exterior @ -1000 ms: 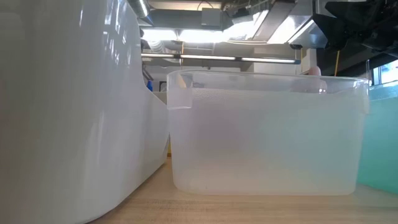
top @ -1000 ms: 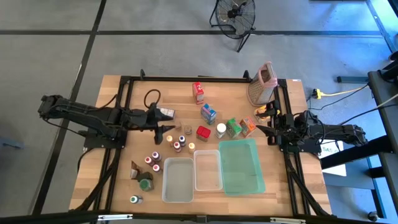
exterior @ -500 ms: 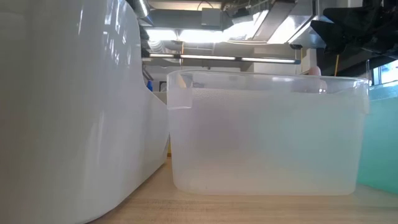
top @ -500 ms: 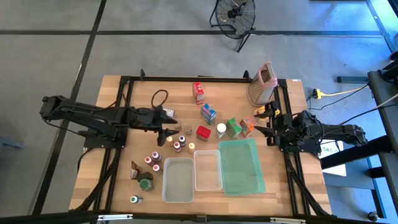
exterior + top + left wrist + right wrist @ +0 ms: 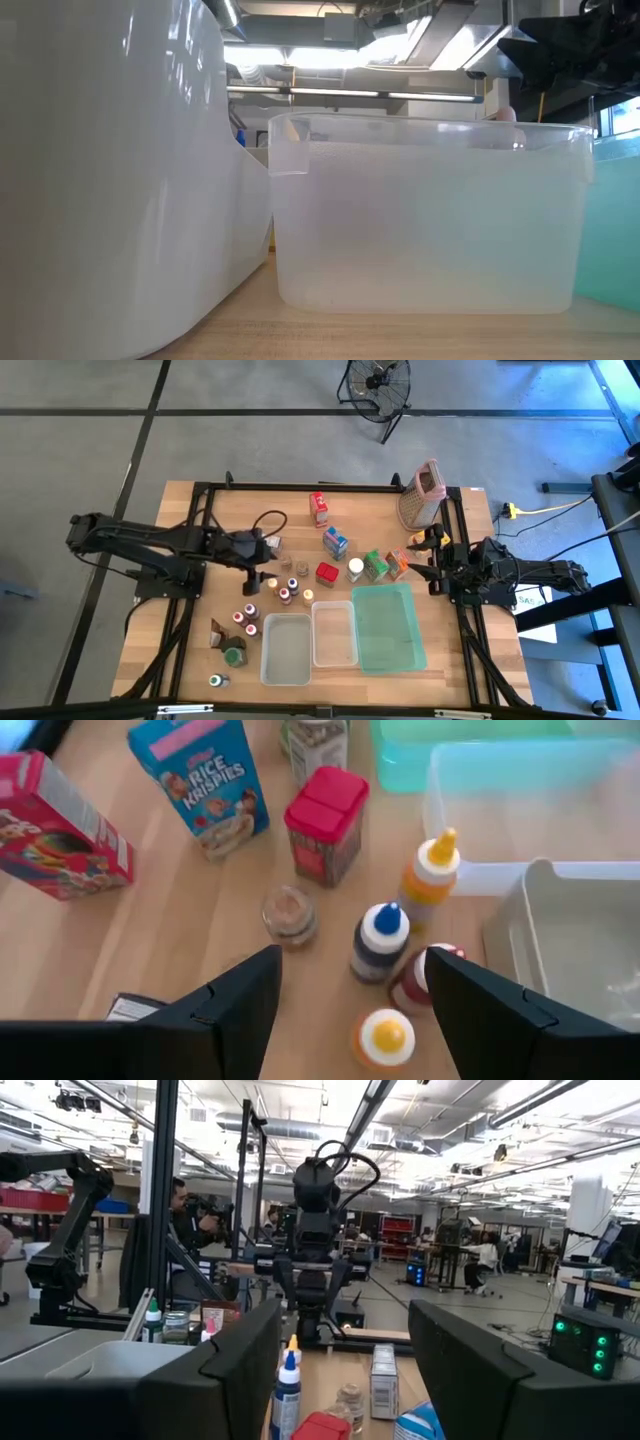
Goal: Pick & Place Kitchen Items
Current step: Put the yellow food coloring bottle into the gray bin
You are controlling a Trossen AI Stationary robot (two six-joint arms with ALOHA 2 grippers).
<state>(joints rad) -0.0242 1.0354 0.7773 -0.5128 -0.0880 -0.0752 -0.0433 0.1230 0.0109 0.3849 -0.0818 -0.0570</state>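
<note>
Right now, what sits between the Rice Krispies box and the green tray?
High view: the red shaker, a white-capped jar and the green carton lie between the Rice Krispies box and tray.

A grey concrete floor (image 5: pixel 80 420) crossed by dark lines surrounds the wooden table (image 5: pixel 190 660), a black floor fan (image 5: pixel 378 385) stands beyond it, and long ceiling lights (image 5: pixel 380 1105) brighten the open workshop behind, where people (image 5: pixel 185 1215) sit.

bright even overhead light, soft shadows, blurred close-up tubs (image 5: pixel 420 220)
</note>
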